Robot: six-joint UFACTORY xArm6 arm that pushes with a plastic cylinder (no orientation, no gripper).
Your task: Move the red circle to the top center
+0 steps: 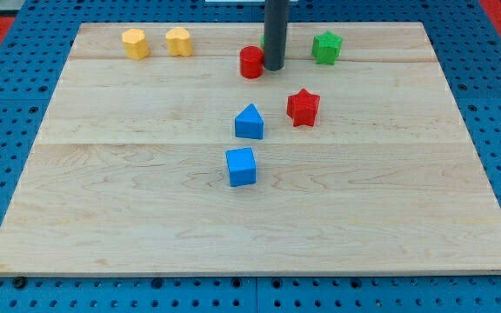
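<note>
The red circle sits near the view's top centre of the wooden board. My tip stands just to the right of the red circle, touching or nearly touching its side. The dark rod rises straight up out of the view's top. A sliver of a green block shows behind the rod, mostly hidden by it.
A green star lies at the top right of centre. A yellow hexagon and a yellow heart-like block lie at the top left. A red star, a blue triangular block and a blue cube lie mid-board.
</note>
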